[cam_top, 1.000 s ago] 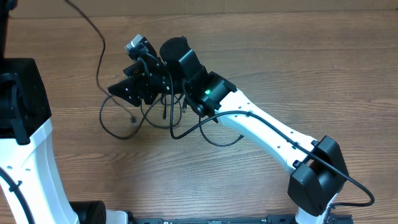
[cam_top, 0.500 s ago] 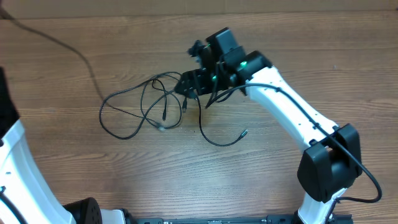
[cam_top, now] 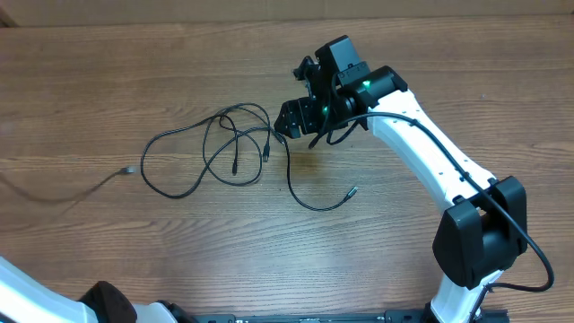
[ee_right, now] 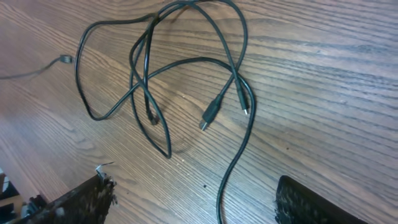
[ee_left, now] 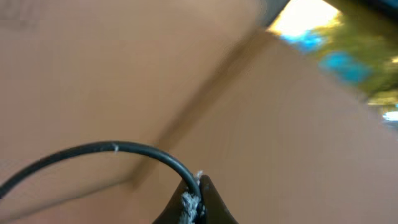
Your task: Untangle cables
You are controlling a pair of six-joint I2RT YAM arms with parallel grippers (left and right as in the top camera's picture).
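Note:
Thin black cables (cam_top: pixel 235 148) lie in loose crossing loops on the wooden table, with one plug end (cam_top: pixel 352 190) to the right. They also show in the right wrist view (ee_right: pixel 186 68). My right gripper (cam_top: pixel 300 117) is open and hovers just right of the loops; one cable strand (ee_right: pixel 227 186) runs between its fingers (ee_right: pixel 196 200) without being touched. My left gripper (ee_left: pixel 194 202) is shut on a black cable (ee_left: pixel 118 148) and is out of the overhead view. A blurred, faint cable (cam_top: pixel 67 196) trails left from a small plug (cam_top: pixel 126 169) beside the loops.
The left arm's white link (cam_top: pixel 27 296) shows at the bottom left corner. The right arm (cam_top: pixel 430 161) reaches across from the bottom right. A cardboard-coloured edge (cam_top: pixel 179 11) runs along the back of the table.
My right gripper came down and moved right. The left arm swung out of overhead view, pulling one cable off to the left. The loops stayed much the same.

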